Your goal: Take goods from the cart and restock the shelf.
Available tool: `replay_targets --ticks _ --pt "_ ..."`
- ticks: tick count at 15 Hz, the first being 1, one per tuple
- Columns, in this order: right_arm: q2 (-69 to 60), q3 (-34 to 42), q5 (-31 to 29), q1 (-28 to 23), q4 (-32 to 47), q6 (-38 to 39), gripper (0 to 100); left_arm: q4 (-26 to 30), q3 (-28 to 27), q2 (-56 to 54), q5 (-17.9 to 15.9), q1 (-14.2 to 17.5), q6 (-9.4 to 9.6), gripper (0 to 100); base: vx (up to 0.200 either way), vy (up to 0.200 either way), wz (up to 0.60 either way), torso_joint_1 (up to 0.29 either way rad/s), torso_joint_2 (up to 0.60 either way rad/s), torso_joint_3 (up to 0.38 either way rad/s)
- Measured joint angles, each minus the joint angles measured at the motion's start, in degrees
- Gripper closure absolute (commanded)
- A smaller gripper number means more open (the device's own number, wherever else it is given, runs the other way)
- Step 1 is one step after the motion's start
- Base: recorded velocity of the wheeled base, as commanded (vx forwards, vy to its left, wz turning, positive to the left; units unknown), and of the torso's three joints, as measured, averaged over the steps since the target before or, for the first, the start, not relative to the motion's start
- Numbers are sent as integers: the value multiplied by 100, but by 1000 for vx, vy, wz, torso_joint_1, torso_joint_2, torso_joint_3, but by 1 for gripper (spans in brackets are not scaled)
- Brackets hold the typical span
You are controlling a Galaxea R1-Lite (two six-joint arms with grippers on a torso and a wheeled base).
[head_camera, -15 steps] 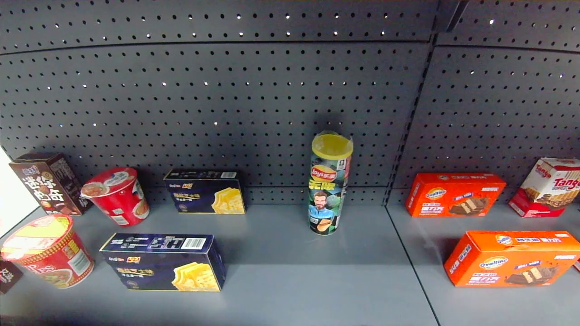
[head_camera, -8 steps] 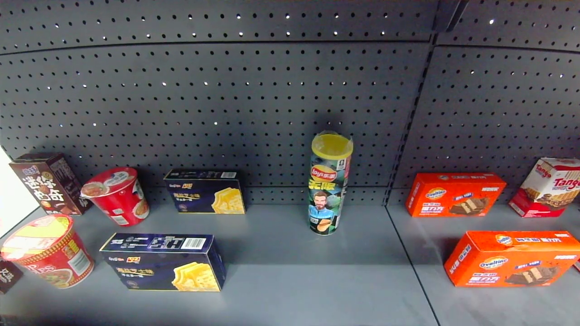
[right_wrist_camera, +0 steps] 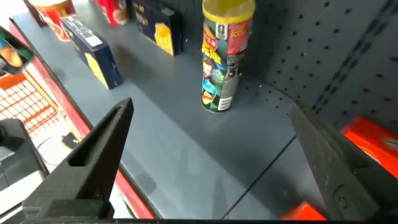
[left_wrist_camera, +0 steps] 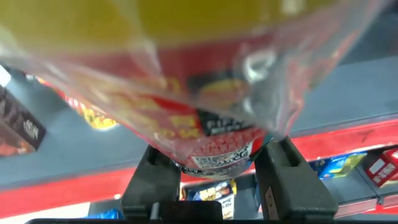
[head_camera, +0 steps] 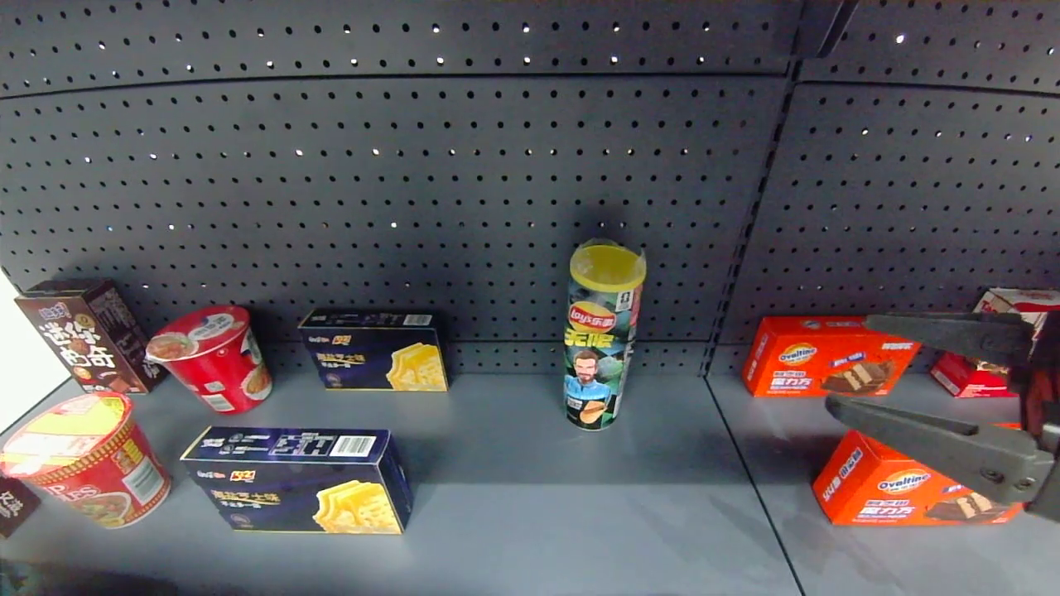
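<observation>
A tall chip can (head_camera: 604, 335) with a yellow lid stands upright at the back of the grey shelf (head_camera: 530, 497), near its middle. My right gripper (head_camera: 849, 364) comes in from the right, open and holding nothing, in front of the orange boxes (head_camera: 828, 356) and well right of the can. In the right wrist view the chip can (right_wrist_camera: 227, 56) stands beyond the spread right gripper (right_wrist_camera: 210, 107). My left gripper (left_wrist_camera: 217, 165) is shut on a film-wrapped chip can with a yellow top, held low in front of a shelf's red edge (left_wrist_camera: 348, 140).
Two navy boxes (head_camera: 302, 480), two red cups (head_camera: 211, 348) and a brown box (head_camera: 83, 335) fill the shelf's left part. A second orange box (head_camera: 894, 488) and a white-red box (head_camera: 1006, 302) lie at the right. A perforated back panel (head_camera: 414, 182) closes the rear. An orange cart basket (right_wrist_camera: 25, 102) sits below.
My right gripper has come into the head view from the right edge, open, and now covers part of the orange boxes. The goods on the shelf have not moved.
</observation>
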Motion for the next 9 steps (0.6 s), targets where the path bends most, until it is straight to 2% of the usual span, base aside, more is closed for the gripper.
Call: replay_targets --ticks 2,5,7,9 --pt "345 -41 6 44 -28 0 0 272 -240 185 0 -184 5 100 0 0 0 0 0 0" --pt "984 -247 72 91 -327 -79 0 1081 -870 524 5 -562 13 100 0 0 0 0 0 0" --pt "1438 -455 105 102 -466 -200 0 1243 -1221 839 16 -892 22 100 0 0 0 0 0 0" --pt "1812 -733 102 133 -485 -282 0 1235 -1384 1191 35 -1078 90 100 0 0 0 0 0 0"
